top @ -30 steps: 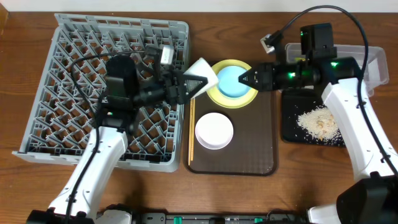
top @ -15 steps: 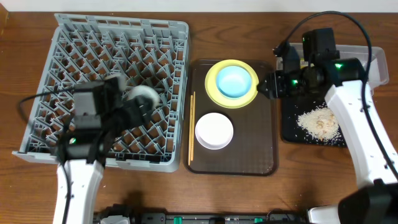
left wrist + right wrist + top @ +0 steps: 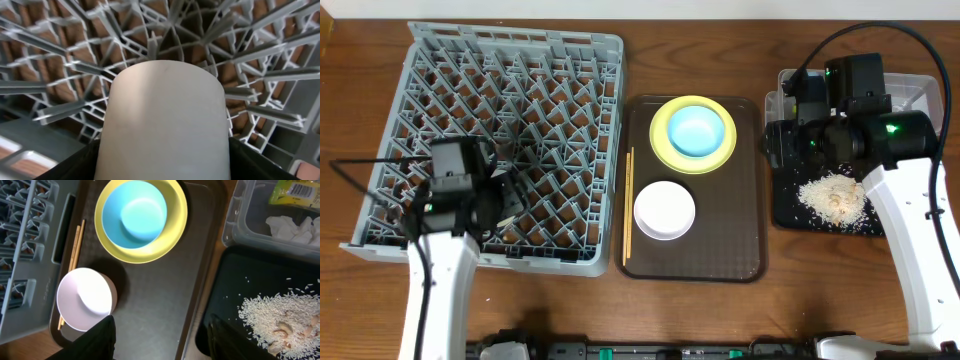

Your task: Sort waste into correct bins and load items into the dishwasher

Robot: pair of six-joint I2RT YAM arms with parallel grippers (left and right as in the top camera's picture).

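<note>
Now that the left pincer (image 3: 162, 162) has swung from the dark-brown serving tray (image 3: 720, 240) to the large grey plastic dish rack (image 3: 550, 60), we see it clamped on the small white cup (image 3: 165, 120) over the pegs. The right pincer (image 3: 162, 330), backed off, hangs open and empty. Release looks next.

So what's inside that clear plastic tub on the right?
A crumpled white tissue and a yellow-green wrapper lie in the clear tub. Its far end runs off the wrist picture, and overhead the right arm covers much of it.
</note>
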